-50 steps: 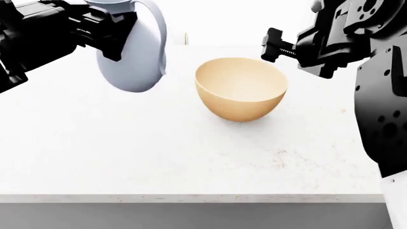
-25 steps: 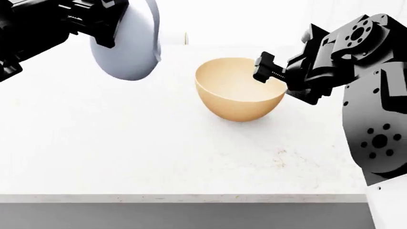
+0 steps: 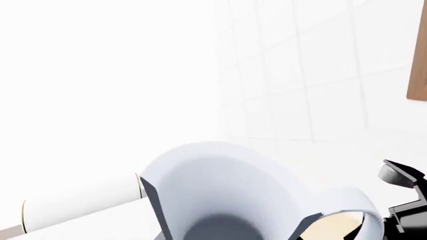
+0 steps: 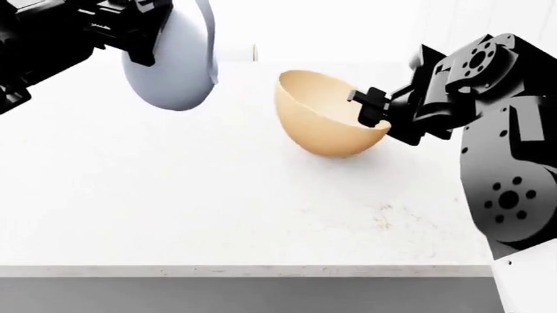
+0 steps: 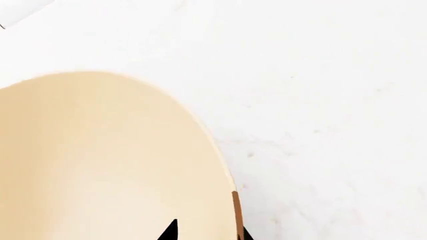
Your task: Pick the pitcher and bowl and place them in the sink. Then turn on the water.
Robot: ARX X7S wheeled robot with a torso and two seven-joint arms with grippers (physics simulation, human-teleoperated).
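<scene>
In the head view the pale bluish-white pitcher (image 4: 169,72) hangs tilted above the counter at the upper left. My left gripper (image 4: 130,29) is shut on its neck. The left wrist view looks into the pitcher's flared mouth (image 3: 220,185), which sits between my left gripper's (image 3: 230,222) fingers. The tan bowl (image 4: 317,124) rests tipped on the counter, its opening turned toward my right gripper (image 4: 372,107). That gripper is shut on the bowl's right rim. In the right wrist view, one finger of the right gripper (image 5: 207,232) is inside the bowl (image 5: 100,160) and one outside. The sink and water are out of view.
The white speckled counter (image 4: 218,195) ends at a front edge low in the head view. A white cylinder (image 3: 80,202) lies on the counter by the back wall. Behind it is white tile (image 3: 320,75), with a brown wooden edge (image 3: 417,75) to one side.
My right gripper came down onto the bowl's right rim and closed on it. The bowl tipped and shifted slightly right. The pitcher rose a little in my left gripper.
</scene>
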